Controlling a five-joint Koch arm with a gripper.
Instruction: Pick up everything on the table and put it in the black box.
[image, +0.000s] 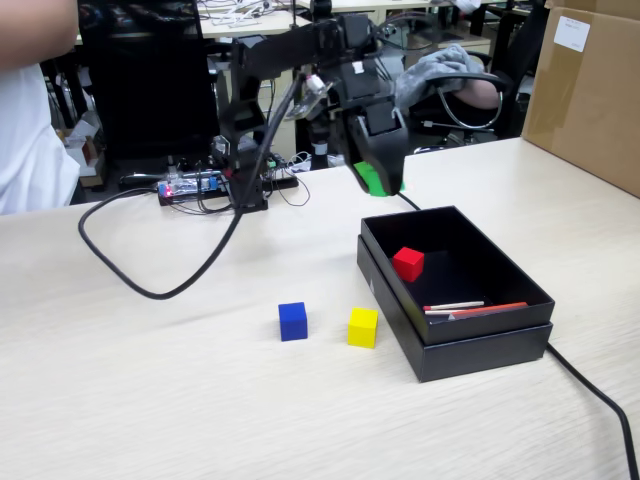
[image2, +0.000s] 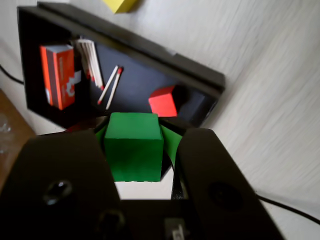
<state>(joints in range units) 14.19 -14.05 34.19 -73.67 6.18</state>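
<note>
My gripper (image: 378, 182) is shut on a green cube (image2: 133, 146) and holds it in the air just behind the far rim of the black box (image: 480, 350). The green cube also shows in the fixed view (image: 372, 179), between the jaws. In the box lie a red cube (image: 408, 263), a red matchbox (image2: 59, 75) and loose matches (image: 456, 306). A blue cube (image: 293, 321) and a yellow cube (image: 362, 327) sit on the table left of the box. The yellow cube's edge shows at the top of the wrist view (image2: 120, 5).
A black cable (image: 150, 285) loops over the table at the left, and another (image: 600, 400) runs off at the right of the box. A cardboard box (image: 590, 90) stands at the back right. A person in white (image: 30, 110) stands at the far left.
</note>
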